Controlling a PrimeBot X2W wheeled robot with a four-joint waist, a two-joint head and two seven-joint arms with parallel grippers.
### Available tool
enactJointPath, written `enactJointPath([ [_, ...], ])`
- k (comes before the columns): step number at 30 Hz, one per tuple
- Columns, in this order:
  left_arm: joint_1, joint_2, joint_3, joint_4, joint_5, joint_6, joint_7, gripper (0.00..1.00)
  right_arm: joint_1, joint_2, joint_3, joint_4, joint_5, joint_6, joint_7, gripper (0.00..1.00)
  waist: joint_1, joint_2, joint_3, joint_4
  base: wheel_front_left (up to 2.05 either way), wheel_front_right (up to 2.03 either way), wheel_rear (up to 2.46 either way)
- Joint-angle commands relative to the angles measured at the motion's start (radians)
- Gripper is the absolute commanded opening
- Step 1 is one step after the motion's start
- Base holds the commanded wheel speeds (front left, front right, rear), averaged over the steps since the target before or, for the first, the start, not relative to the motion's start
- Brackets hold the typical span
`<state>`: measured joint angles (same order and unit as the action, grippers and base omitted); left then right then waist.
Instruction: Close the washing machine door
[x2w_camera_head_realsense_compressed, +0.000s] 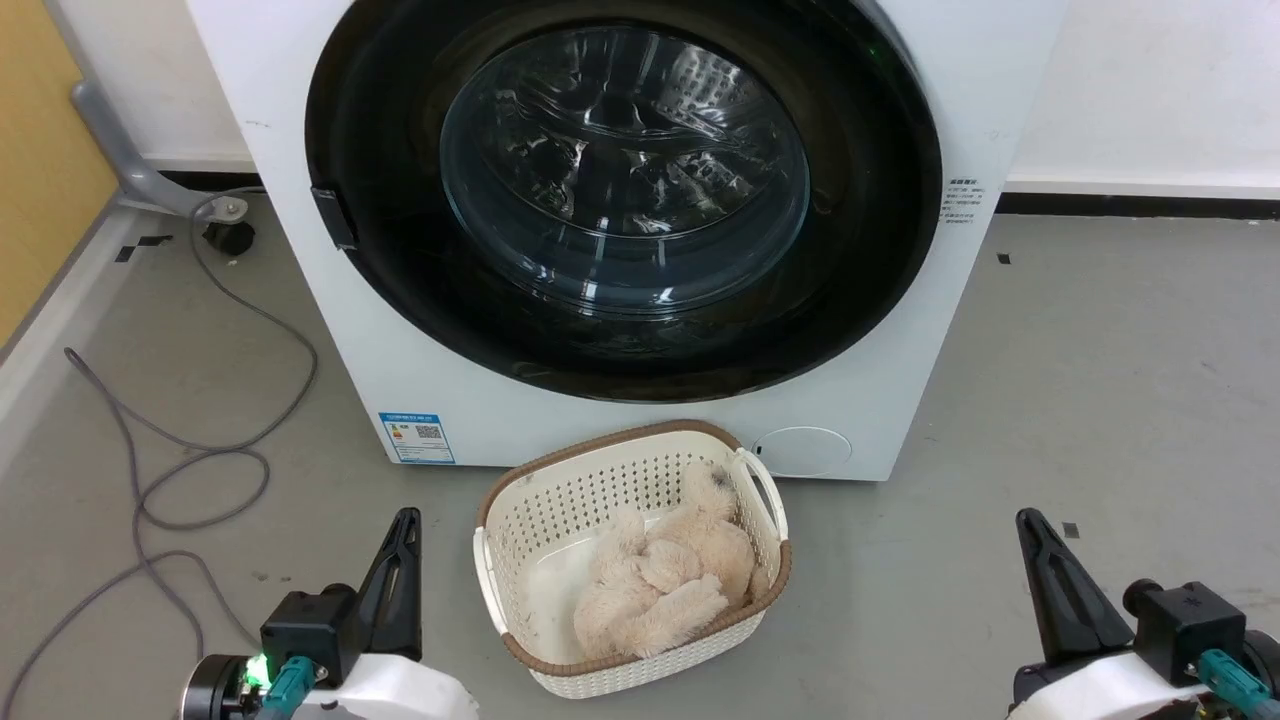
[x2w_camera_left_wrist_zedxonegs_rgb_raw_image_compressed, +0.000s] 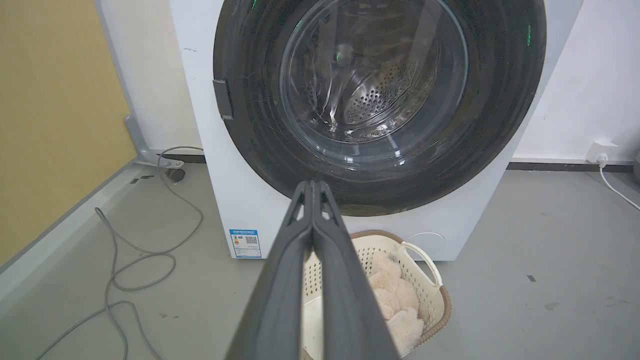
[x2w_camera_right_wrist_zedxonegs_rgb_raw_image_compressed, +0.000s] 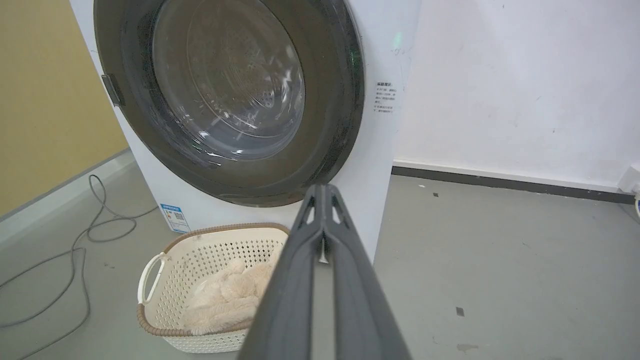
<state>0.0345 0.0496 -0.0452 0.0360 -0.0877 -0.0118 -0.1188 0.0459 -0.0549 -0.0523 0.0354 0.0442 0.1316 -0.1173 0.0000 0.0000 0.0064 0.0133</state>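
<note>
The white washing machine (x2w_camera_head_realsense_compressed: 430, 380) stands on the grey floor. Its round washing machine door (x2w_camera_head_realsense_compressed: 625, 170) lies flat against the front and faces outward. A blue label (x2w_camera_head_realsense_compressed: 416, 437) with a QR code sits at the lower left, its print too small to read. The left end effector (x2w_camera_head_realsense_compressed: 407, 520) and right end effector (x2w_camera_head_realsense_compressed: 1030, 520) are both closed and empty.

Nothing is fully legible. A blue label (x2w_camera_head_realsense_compressed: 416, 438) is stuck low on the left of the washer (x2w_camera_head_realsense_compressed: 330, 330) front, below the door (x2w_camera_head_realsense_compressed: 620, 200). A QR code (x2w_camera_head_realsense_compressed: 429, 432) and small coloured bars are printed on it, but the wording is too small to be read. The label (x2w_camera_left_wrist_zedxonegs_rgb_raw_image_compressed: 245, 243) is also caught by the left wrist view, and the label (x2w_camera_right_wrist_zedxonegs_rgb_raw_image_compressed: 175, 218) by the right wrist view, blurred in both. A block of small dark print (x2w_camera_head_realsense_compressed: 966, 204) is set on the white front just right of the door. The print (x2w_camera_right_wrist_zedxonegs_rgb_raw_image_compressed: 385, 98) is seen as several short lines, but the characters cannot be made out.
</note>
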Motion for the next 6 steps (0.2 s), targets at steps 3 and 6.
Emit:
enactJointPath([
  [3,-0.017,0.000,0.007,-0.006,0.013,0.003,0.009,0.00,-0.023,0.003,0.006,-0.009,-0.006,-0.001,0.007,0.00,0.0000,0.0000,0.000,-0.001,0.00,0.00,0.00],
  [6,-0.018,0.000,0.009,-0.008,0.017,0.004,0.015,0.00,-0.024,0.003,0.008,-0.010,-0.008,-0.001,0.013,0.00,0.0000,0.0000,-0.001,-0.001,0.00,0.00,0.00],
])
